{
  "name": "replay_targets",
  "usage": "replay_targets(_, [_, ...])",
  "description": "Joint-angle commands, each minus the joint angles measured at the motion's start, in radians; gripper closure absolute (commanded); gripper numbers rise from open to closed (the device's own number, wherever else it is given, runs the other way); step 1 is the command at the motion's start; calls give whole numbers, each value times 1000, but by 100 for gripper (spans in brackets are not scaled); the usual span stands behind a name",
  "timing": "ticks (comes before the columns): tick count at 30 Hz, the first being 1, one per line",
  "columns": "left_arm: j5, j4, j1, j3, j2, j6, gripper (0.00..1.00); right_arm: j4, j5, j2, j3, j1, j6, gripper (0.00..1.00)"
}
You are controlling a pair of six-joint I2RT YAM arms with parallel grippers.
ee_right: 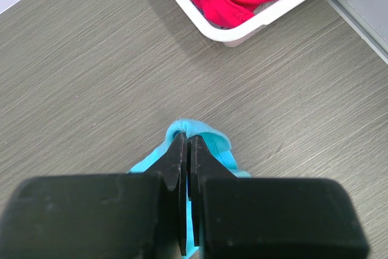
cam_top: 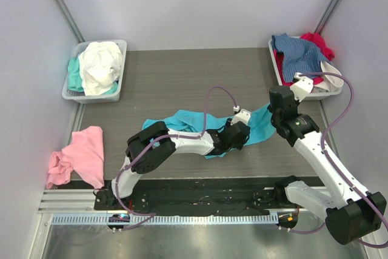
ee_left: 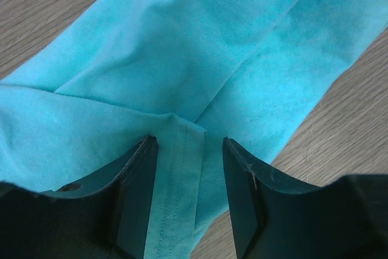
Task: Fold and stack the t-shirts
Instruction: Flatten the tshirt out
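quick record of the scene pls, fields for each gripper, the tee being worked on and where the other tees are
tee in work: turquoise tee, strung out mid-table
left gripper: open, astride a hem of it
right gripper: shut on its end
pink tee: crumpled, near left
left tray: white and mint tees
right tray: blue and red tees

Turquoise t-shirt (cam_top: 182,121) lay stretched across the table (cam_top: 182,77), pink t-shirt (cam_top: 82,153) crumpled at the left edge, clothes (cam_top: 100,65) heaped in left tray (cam_top: 123,65) and right tray (cam_top: 274,59).
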Motion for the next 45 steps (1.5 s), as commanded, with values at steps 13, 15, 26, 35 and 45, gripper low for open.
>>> replay_targets(13, [-64, 8, -4, 31, 3, 18, 78, 18, 3, 3, -12, -5, -3, 99])
replay_targets(15, [-65, 6, -4, 29, -3, 19, 82, 17, 0, 6, -12, -5, -1, 99])
replay_targets(26, [-137, -17, -4, 6, -101, 55, 94, 18, -3, 4, -18, -5, -1, 99])
replay_targets(35, [-292, -115, 5, -3, -336, 171, 100, 18, 1, 6, -19, -7, 3, 99])
replay_targets(45, [-473, -277, 139, -84, -750, 229, 100, 18, 23, -6, 10, -7, -1, 99])
